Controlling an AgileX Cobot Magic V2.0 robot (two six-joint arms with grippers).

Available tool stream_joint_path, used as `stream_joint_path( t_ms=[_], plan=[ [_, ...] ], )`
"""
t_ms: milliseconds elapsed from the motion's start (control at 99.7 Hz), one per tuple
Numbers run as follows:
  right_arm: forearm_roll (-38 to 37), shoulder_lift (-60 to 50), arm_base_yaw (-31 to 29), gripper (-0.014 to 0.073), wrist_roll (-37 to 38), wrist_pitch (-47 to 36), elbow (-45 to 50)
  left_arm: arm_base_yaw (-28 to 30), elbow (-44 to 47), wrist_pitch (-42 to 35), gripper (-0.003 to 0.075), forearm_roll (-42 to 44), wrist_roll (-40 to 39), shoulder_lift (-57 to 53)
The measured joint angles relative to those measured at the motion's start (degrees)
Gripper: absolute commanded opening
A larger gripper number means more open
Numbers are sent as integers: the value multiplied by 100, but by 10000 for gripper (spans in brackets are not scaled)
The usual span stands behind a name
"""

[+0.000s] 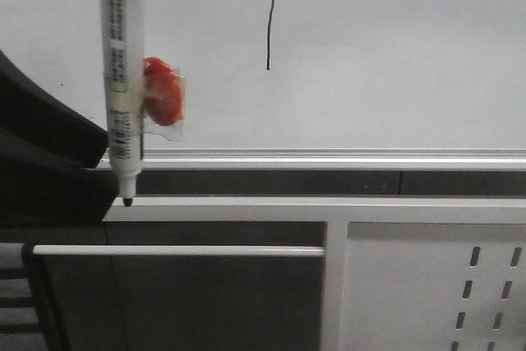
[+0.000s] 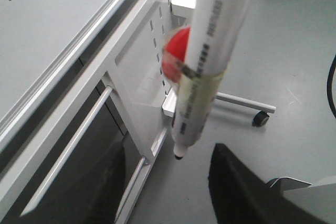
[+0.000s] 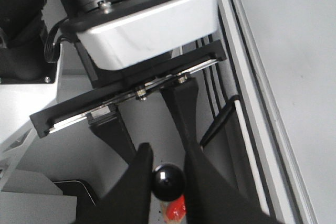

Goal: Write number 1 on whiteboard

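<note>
The whiteboard [image 1: 370,55] fills the upper part of the front view. The number 1 [image 1: 269,30] is a thin black stroke on it, right of the marker. A white marker [image 1: 122,63] with a red lump [image 1: 162,90] taped to it hangs upright, its black tip [image 1: 128,200] down by the board's lower rail. My right gripper [image 3: 168,182] is shut on the marker's round black top end and is above the frame in the front view. My left gripper [image 2: 173,192] is open, its dark fingers [image 2: 247,192] on either side below the marker tip [image 2: 180,156], not touching it.
A silver aluminium rail [image 1: 329,156] edges the board's bottom. Below it are a white frame bar [image 1: 329,209] and a white panel with slanted slots [image 1: 436,285]. The left arm's silver gripper body [image 3: 147,24] is close to my right gripper. A castor wheel [image 2: 261,119] stands on the grey floor.
</note>
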Motion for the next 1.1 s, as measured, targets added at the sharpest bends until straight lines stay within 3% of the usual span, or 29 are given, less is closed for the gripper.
stream_joint_path(
  t_ms=[511, 842, 983, 1103],
  plan=[
    [-35, 0, -115, -62, 11, -141, 0, 0, -620, -676, 321, -194, 312, 1008],
    [-39, 0, -115, -62, 11, -124, 0, 0, -632, -751, 130, -194, 322, 1008],
    [-39, 0, -115, -62, 11, -76, 0, 0, -632, -761, -15, -194, 335, 1008],
    [-29, 0, -115, -62, 45, -64, 0, 0, -632, -761, -18, -194, 397, 1008]
  ],
)
